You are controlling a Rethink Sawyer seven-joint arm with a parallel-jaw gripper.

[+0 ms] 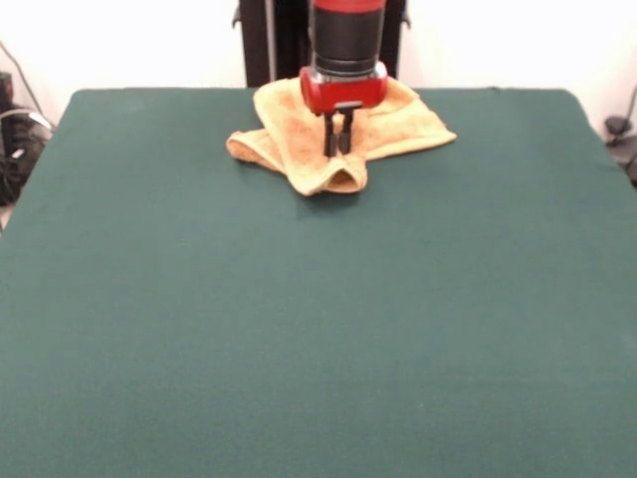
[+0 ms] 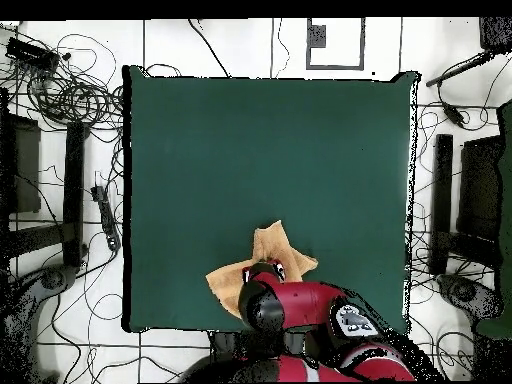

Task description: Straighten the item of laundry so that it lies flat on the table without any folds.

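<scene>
0 flattening done: towel (image 1: 299, 139) bunched, folded over itself near table (image 1: 318, 329) edge by robot base. Tool (image 1: 338, 149) fingers nearly together, tips down in the folds (pinching cloth, I judge). Full spread left.

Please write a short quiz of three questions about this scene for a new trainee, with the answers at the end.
1. True or false: the towel lies fully flat on the table.
2. Where is the gripper? A: directly over the towel. B: over bare cloth at the table's middle. C: beyond the table edge.
3. In the front view, which side of the table is the towel close to?

Key: 1. False, it is bunched with folds. 2. A. 3. The far side, near the robot.
</scene>
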